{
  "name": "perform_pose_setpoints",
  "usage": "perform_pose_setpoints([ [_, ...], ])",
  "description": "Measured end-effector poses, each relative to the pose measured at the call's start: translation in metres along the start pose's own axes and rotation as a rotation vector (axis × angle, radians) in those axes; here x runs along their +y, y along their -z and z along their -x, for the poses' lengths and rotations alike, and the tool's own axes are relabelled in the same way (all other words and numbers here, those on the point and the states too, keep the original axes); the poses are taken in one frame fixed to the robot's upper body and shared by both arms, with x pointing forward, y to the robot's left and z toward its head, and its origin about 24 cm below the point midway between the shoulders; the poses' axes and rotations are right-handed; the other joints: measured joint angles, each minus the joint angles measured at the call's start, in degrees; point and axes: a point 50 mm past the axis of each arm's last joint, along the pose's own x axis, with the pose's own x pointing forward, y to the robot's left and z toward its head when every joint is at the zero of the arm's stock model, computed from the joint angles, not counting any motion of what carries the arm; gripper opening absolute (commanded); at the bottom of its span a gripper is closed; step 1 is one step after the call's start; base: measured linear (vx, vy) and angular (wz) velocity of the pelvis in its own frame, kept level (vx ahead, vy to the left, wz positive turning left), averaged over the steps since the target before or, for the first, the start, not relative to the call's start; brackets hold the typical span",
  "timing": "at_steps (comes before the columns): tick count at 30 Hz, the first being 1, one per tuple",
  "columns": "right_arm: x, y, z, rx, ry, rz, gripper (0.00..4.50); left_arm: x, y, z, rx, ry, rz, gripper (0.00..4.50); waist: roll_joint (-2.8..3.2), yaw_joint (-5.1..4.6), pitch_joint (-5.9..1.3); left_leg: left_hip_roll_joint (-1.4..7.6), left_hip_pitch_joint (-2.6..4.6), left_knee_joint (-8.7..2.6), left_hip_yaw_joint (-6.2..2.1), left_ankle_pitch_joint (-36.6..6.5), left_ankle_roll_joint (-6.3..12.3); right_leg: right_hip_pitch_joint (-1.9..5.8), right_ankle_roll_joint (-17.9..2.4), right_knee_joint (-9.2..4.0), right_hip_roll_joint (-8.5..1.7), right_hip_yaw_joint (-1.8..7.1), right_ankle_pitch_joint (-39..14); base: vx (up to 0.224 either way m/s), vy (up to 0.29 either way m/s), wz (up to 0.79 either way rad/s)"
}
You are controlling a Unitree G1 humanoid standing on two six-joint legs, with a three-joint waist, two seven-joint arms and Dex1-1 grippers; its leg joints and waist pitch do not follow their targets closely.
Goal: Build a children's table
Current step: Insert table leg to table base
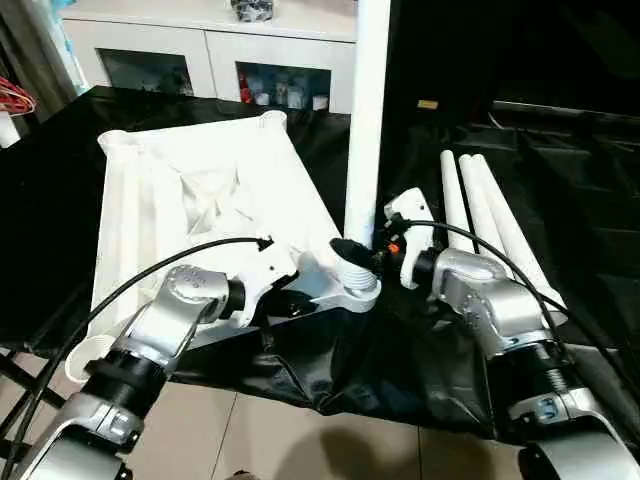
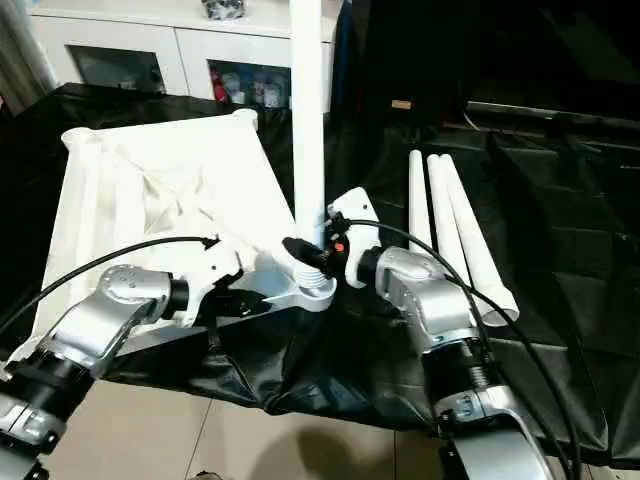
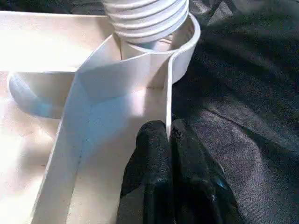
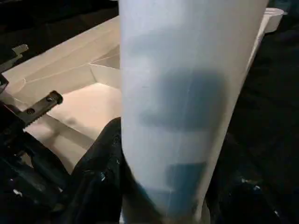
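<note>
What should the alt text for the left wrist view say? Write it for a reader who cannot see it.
The left gripper is shut on a thin rim wall of the upturned white table top, just below a corner socket. A threaded piece sits in that socket, with black cloth beside it.

Left hand (image 3: pixel 169 140) pinched shut; right hand (image 1: pixel 362 255) seemingly half-open, gripping.

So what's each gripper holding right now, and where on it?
Left gripper pinches the tabletop's thin edge wall by the corner socket. Right gripper grips the upright leg low, just above the threads.
</note>
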Motion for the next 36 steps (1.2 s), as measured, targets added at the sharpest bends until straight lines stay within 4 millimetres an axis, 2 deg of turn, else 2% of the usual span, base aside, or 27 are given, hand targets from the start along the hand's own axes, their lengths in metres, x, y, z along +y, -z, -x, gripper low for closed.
perform_pose_setpoints([
  [8,0.002,0.008,0.006,0.018,-0.01,-0.037,1.88,0.001,0.001,0.001,-0.001,-0.004,0.003,0.0,0.03,-0.12,0.01,0.0,0.01,0.01,0.0,0.0,-0.01,0.0,0.0,0.01,0.0,0.01,0.0,0.0,0.0,0.0],
  [18,0.001,0.009,0.005,0.011,-0.002,-0.046,1.88,0.002,0.0,0.0,-0.004,0.006,0.008,0.0,0.05,-0.1,0.0,0.0,0.02,0.01,0.0,0.01,-0.01,0.01,-0.01,0.02,0.0,0.01,0.01,0.0,0.0,0.0],
  [26,-0.004,0.016,0.004,-0.039,0.028,-0.145,1.88,0.002,0.001,0.0,-0.006,0.006,0.015,0.0,0.16,-0.13,0.01,0.0,0.02,0.01,0.0,0.0,-0.02,0.01,-0.01,0.02,0.0,0.01,0.01,0.0,0.0,0.0],
  [36,-0.009,0.033,0.014,-0.16,0.073,-0.289,1.88,0.002,0.0,-0.006,-0.014,-0.002,0.032,0.0,0.36,0.13,-0.12,0.0,0.09,0.01,0.0,0.01,-0.01,0.09,-0.08,0.01,-0.01,0.01,0.05,0.0,0.0,0.0],
])
